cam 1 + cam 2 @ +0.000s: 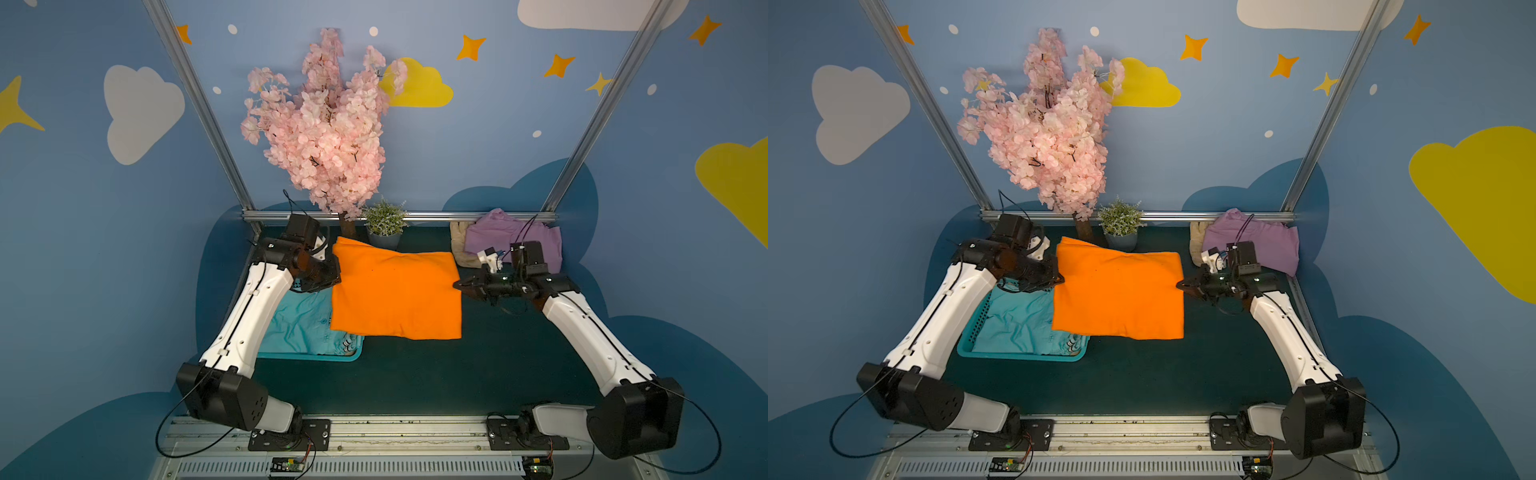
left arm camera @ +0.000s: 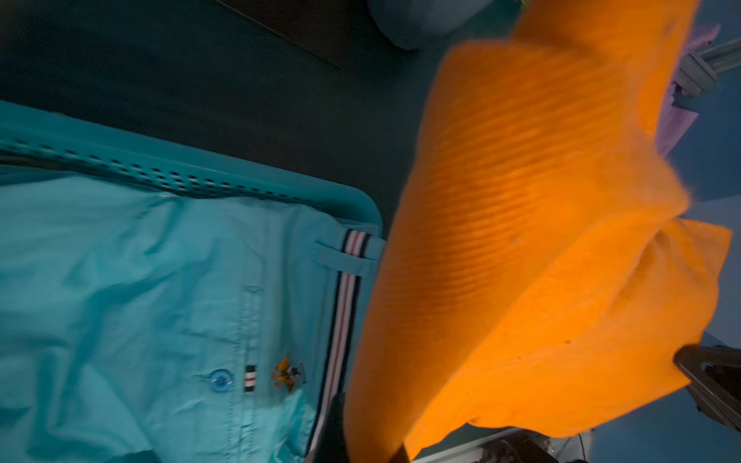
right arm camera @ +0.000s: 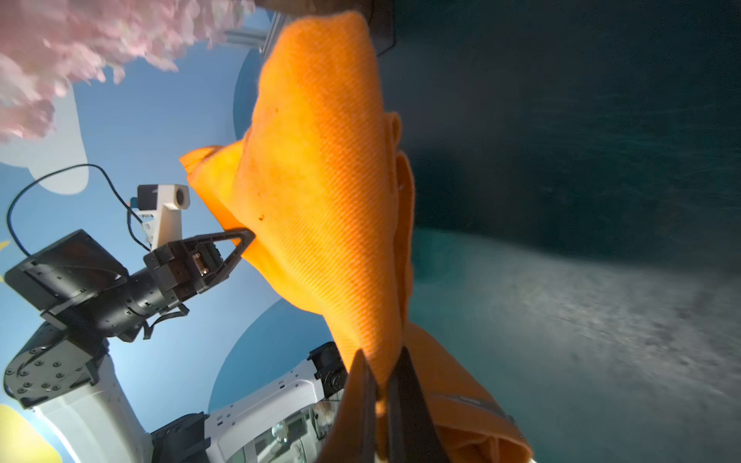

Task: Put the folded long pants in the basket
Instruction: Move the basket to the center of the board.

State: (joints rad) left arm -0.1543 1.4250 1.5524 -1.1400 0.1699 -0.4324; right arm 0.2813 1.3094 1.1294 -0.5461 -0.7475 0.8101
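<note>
**Bimanual transfer of a folded garment.** The orange pants [image 1: 395,295] [image 1: 1119,291] hang spread between the two arms, clear of the dark green table [image 1: 415,374]. The left gripper [image 1: 333,286] [image 1: 1060,279] has its jaws pressed together on the cloth's left edge. The right gripper [image 1: 457,286] [image 1: 1179,285] pinches the right edge in the same way. The right wrist view shows the cloth [image 3: 320,180] sagging between the two grips, with the left gripper [image 3: 246,237] clamped on its far edge.

The teal basket [image 1: 307,356] [image 1: 1017,356] stands on the table on the left arm's side. The light teal pants [image 1: 299,324] [image 2: 120,280] lie inside it. In both top views the left part of the orange pants overlaps the basket's right side. The lilac pants [image 1: 515,241] lie crumpled at the rear right corner, well apart from the basket.
</note>
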